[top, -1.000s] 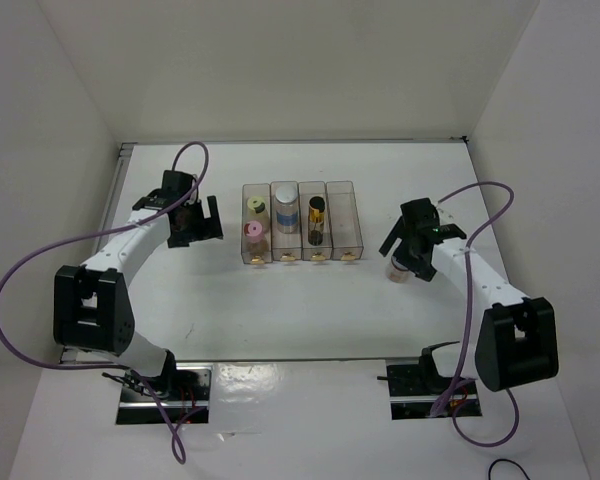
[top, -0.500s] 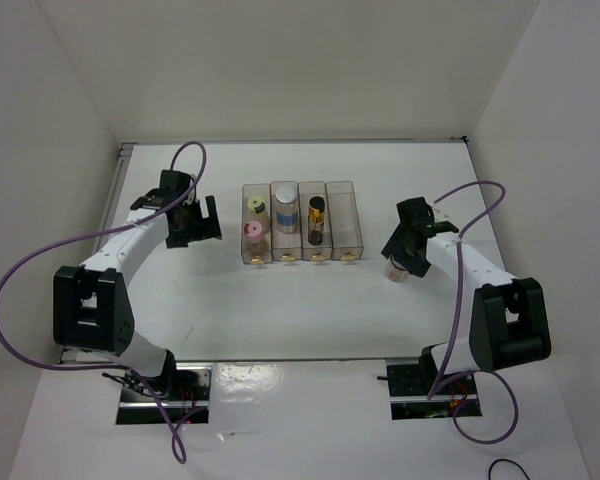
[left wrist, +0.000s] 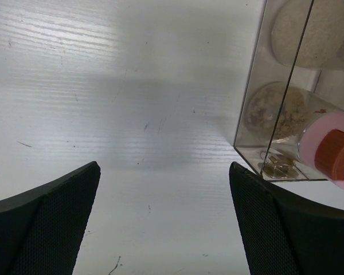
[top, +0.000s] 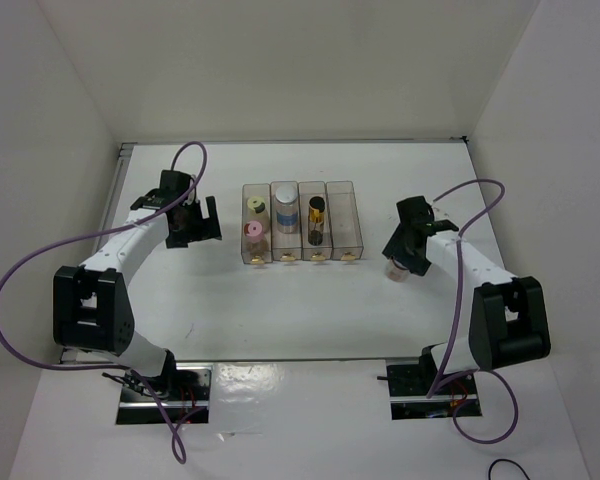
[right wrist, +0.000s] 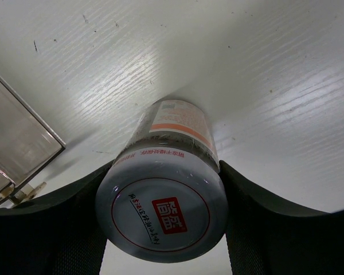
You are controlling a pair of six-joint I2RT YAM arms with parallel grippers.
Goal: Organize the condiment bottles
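The right gripper (right wrist: 166, 172) is clamped on the red-marked bottle (right wrist: 162, 215). Its black, mesh-textured fingers (right wrist: 51, 229) press both sides of the cylinder under a smooth white cap with a red square mark. This bottle sits right of the rack (top: 345, 215), apart from it. Its base seems to touch the table (left wrist: 132, 86), though the steep view leaves that unsure.

The left gripper (left wrist: 163, 166) hangs with fingers spread wide over white, wood-grained tabletop, just left of the clear plastic rack.

In the rack, the green-cap bottle (top: 256, 206) and pink-cap bottle (top: 253, 230) share the leftmost compartment. The white-cap bottle (top: 285, 195) is in the second and the slim amber bottle (top: 317, 215) in the third.
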